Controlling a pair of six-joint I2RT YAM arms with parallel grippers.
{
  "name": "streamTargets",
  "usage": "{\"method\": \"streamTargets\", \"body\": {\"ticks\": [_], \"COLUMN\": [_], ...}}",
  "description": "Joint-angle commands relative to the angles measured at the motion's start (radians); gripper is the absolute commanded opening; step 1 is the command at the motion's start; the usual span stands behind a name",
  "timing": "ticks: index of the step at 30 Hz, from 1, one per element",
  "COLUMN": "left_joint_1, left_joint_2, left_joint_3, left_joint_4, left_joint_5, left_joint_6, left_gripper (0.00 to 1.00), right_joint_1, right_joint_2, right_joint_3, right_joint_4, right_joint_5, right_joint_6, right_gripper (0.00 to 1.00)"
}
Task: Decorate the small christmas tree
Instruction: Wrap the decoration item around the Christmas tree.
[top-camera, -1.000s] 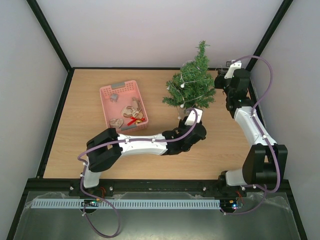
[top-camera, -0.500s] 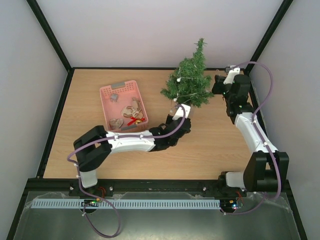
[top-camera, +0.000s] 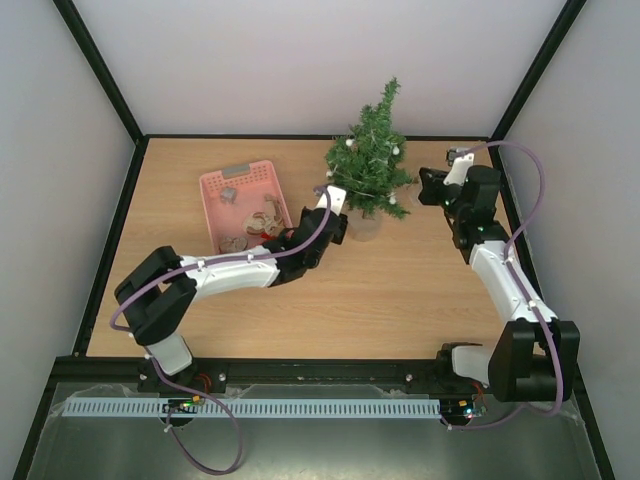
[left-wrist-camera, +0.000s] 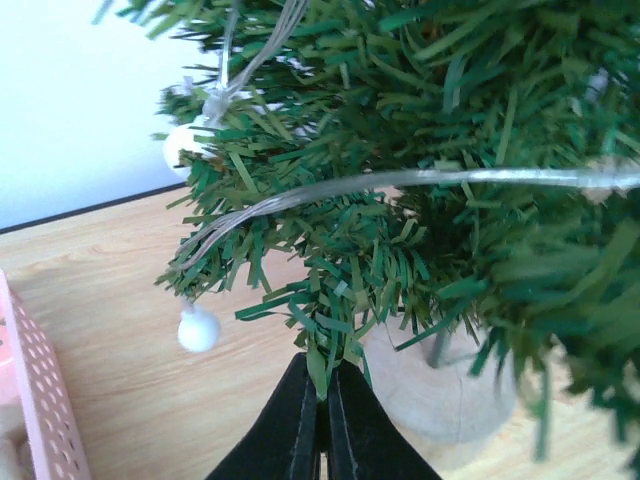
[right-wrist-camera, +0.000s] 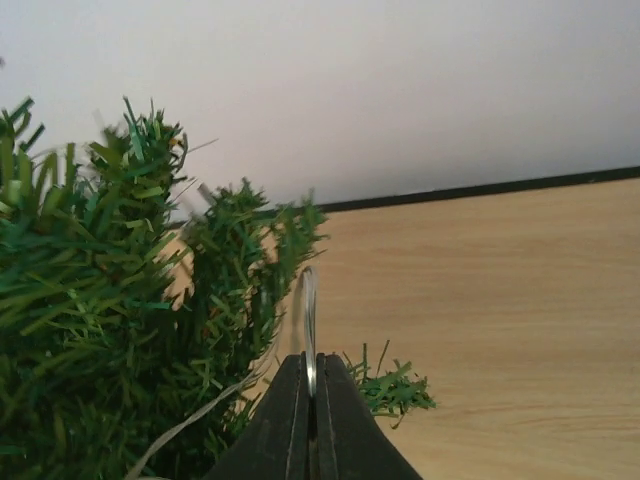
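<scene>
Toward the far edge: tree (top-camera: 368, 165) stood upright on the table (top-camera: 400, 290), right of centre, in a pale pot (left-wrist-camera: 450, 385).
Left gripper (left-wrist-camera: 322, 390): reached in from the tree's left side; jaws were pressed together, nipping the tip of a low green branch just above the pot.
Right gripper (right-wrist-camera: 311, 375): sat at the tree's right side; jaws were fully closed on a thin clear wire (right-wrist-camera: 308, 300) that rose in a loop from between the tips.
Wire: ran across the branches in the left wrist view, with a white bead (left-wrist-camera: 198, 328) hanging below a lower branch.
Basket (top-camera: 208, 210): pink, lay left of the tree, near the left arm's forearm, with small items inside too small to name.
</scene>
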Motion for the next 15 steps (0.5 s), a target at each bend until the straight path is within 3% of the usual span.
{"method": "streamTargets", "body": {"ticks": [1, 7, 11, 15], "left_joint_1": [0.055, 0.127, 0.132, 0.126], "left_joint_2": [-0.030, -0.007, -0.033, -0.115], "left_joint_3": [0.005, 0.037, 0.041, 0.014], "left_joint_4": [0.071, 0.075, 0.062, -0.020], "left_joint_5": [0.048, 0.082, 0.081, 0.110], "left_joint_6": [0.062, 0.096, 0.104, 0.007], "left_gripper": [0.02, 0.03, 0.21, 0.35], "right_joint_1": [0.012, 0.056, 0.073, 0.078], "right_joint_2": [-0.041, -0.065, -0.069, -0.069], "right_joint_3": [-0.044, -0.050, -0.051, -0.045], "right_joint_4": [0.035, -0.007, -0.041, -0.072], "right_joint_5": [-0.087, -0.075, -0.066, -0.050], "right_joint_6": [0.043, 0.028, 0.001, -0.012], "right_gripper": [0.02, 0.02, 0.02, 0.02]}}
